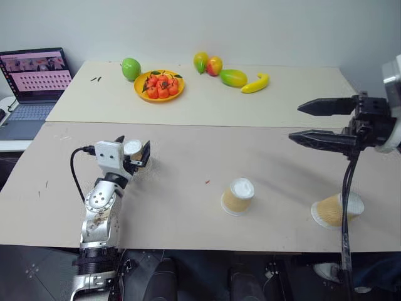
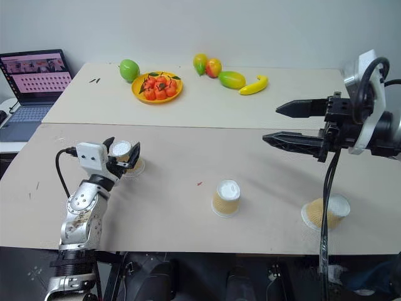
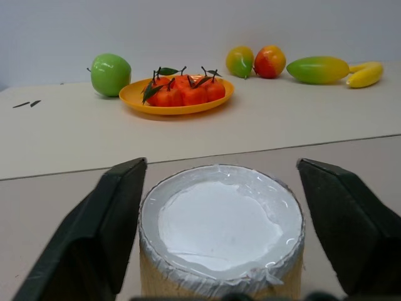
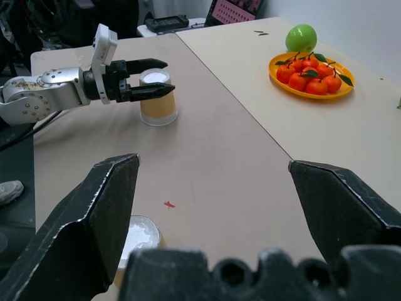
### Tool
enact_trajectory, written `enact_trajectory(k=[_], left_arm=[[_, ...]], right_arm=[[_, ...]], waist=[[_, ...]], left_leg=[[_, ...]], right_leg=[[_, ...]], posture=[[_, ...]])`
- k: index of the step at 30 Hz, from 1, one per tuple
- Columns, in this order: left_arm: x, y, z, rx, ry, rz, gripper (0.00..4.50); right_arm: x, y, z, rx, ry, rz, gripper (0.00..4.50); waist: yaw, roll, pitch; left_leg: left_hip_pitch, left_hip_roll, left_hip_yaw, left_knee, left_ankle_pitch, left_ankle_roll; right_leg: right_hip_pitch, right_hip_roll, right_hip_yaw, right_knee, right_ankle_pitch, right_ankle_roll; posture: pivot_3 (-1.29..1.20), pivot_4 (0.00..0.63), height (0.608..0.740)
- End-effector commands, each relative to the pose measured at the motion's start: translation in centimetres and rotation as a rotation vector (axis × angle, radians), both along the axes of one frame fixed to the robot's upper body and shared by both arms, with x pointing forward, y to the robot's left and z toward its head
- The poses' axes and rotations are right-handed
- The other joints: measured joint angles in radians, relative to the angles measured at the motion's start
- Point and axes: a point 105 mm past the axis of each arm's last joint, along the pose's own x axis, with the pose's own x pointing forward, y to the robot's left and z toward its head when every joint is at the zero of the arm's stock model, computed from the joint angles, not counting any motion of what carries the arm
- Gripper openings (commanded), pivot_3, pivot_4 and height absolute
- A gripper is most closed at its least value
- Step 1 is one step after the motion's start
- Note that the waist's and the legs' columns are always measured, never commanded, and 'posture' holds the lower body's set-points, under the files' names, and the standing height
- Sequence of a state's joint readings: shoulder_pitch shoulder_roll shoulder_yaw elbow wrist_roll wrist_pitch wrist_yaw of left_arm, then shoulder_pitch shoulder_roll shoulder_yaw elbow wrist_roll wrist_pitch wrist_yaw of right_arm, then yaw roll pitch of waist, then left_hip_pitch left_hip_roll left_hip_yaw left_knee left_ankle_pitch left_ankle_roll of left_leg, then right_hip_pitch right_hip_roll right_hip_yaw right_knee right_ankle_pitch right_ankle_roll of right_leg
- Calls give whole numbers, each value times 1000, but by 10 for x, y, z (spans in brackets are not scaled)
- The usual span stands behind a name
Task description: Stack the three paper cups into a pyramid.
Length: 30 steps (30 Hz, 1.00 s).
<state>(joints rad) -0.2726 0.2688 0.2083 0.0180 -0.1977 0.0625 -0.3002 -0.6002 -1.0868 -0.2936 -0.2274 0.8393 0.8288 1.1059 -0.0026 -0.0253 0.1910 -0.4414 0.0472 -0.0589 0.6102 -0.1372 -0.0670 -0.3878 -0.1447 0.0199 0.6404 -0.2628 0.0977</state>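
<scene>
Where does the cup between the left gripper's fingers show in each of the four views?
Left eye view: the cup stands base up at left of centre, inside the left gripper.
Right eye view: same cup, left of centre.
Left wrist view: cup at bottom centre, between both fingers.
Right wrist view: cup at upper left.
Shared landmark: the orange plate of red fruit beyond it.

We see two pale beige rectangular surfaces [image 1: 188,157] set edge to edge before a plain grey-white wall [image 1: 250,25]. An open dark laptop [image 1: 31,88] sits on a side desk at left.
</scene>
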Motion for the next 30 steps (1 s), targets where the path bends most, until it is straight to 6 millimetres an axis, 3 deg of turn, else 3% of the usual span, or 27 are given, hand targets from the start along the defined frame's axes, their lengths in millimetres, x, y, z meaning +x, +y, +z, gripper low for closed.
enact_trajectory(k=[1, 5, 10, 16, 21, 24, 30], left_arm=[[0, -6, 9, 17, -41, -17, 2863], [-2, -3, 11, 15, -42, -13, 2863], [1, -9, 31, 33, -74, -74, 2863], [-6, -41, 53, 145, -92, -332, 2863], [-19, -54, 47, 209, -62, -501, 2863], [-30, -73, 35, 240, -12, -667, 2863], [-37, -99, 25, 259, 8, -808, 2863]], right_arm=[[-7, -3, 14, 0, -64, -11, 4500], [-6, -4, 13, 2, -64, -14, 4500], [-5, -4, 11, 8, -65, -15, 4500], [-4, -3, 10, 15, -64, -13, 4500], [-5, -4, 8, 19, -61, -17, 4500], [-7, -5, 7, 23, -58, -27, 4500], [-11, -6, 6, 21, -59, -49, 4500]], waist=[[1, 0, 0], [2, 0, 0], [1, 0, 0], [1, 0, 0], [-2, 0, 0], [-6, 0, 0], [-8, 0, 0]], left_leg=[[0, 0, 0, 0, 0, 0], [0, 0, 0, 0, 0, 0], [0, 0, 0, 0, 0, 0], [0, 0, 0, 0, 0, 0], [0, 0, 0, -2, 0, 0], [0, 0, 0, -2, 0, 0], [0, 0, 0, -1, 0, 0]], right_leg=[[0, 0, 0, 0, 0, 0], [0, 0, 0, 0, 0, 0], [0, 0, 0, 0, 0, 0], [0, 0, 0, 0, 0, 0], [0, 0, 0, -1, 0, 0], [0, 0, 0, -1, 0, 0], [0, 0, 0, 0, 0, 0]], posture=[[0, 150, 732], [0, 150, 732], [0, 150, 732], [0, 150, 732], [0, 150, 732], [0, 150, 732], [0, 150, 732]])
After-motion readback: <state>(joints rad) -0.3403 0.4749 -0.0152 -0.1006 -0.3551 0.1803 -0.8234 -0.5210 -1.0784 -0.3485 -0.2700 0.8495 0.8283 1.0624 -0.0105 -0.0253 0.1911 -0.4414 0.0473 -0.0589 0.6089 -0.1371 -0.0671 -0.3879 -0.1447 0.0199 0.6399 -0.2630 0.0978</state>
